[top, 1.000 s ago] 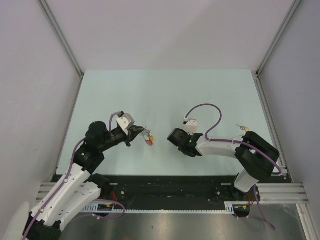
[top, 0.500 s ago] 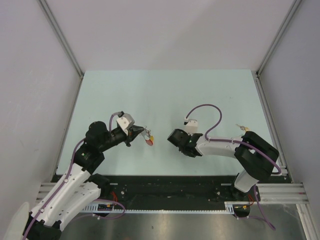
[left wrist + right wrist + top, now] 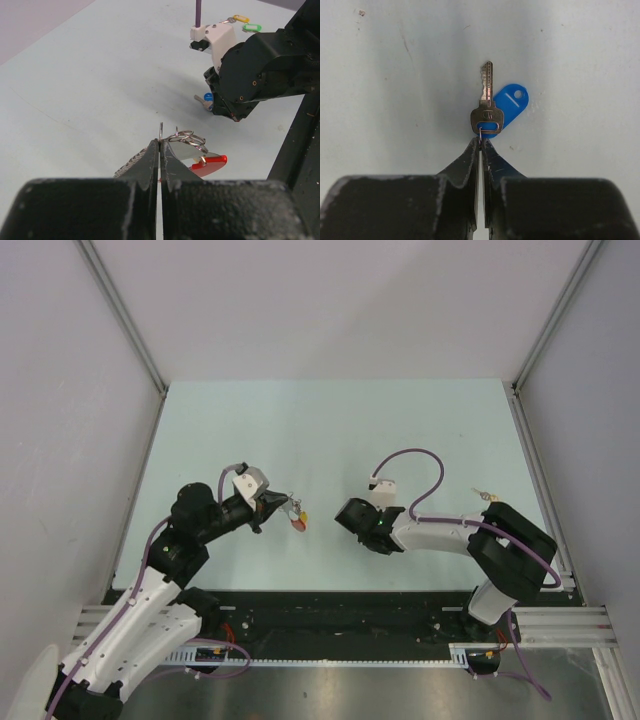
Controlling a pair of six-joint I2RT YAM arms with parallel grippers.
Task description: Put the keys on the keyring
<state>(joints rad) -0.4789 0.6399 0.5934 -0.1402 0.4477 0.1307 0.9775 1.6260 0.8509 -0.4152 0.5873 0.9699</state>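
Left gripper: the left gripper [image 3: 160, 146] was clenched, its two fingertips pressed together on the thin wire of the keyring [image 3: 187, 138], which stood on edge in the pinch.
Keyring: silver coils stuck out just past the left fingertips, with the red band [image 3: 212, 161] hanging beside them, high over the table [image 3: 330, 430], left of centre.
Right gripper: the right gripper [image 3: 481, 144] pointed down at the table near its middle, fingers drawn together on the small wire loop at the head of the blue-tagged key [image 3: 487, 117]. Only a sliver of gap showed between them.
Key: it lay straight out from the right fingertips, blade pointing away, with the blue tag [image 3: 512, 102] half under it to one side. Whether it had left the table could not be told.
Other keys: a yellow tag [image 3: 241, 18] and a green tag [image 3: 252, 27] lay together, well apart, behind the right arm.
Step in hand: probably securing the blue-tagged key before carrying it to the ring.
Doing it well: the pinch sat on a very fine loop, so it likely needed a slow, straight lift and a check that the key hung steady. The tag could swing and snag.
Next demand: the key's loop would have to meet the split end of the ring, so the left grip should hold the ring firm and square to the approach.
Risk: the key could slip out, or the ring could twist in the pinch.
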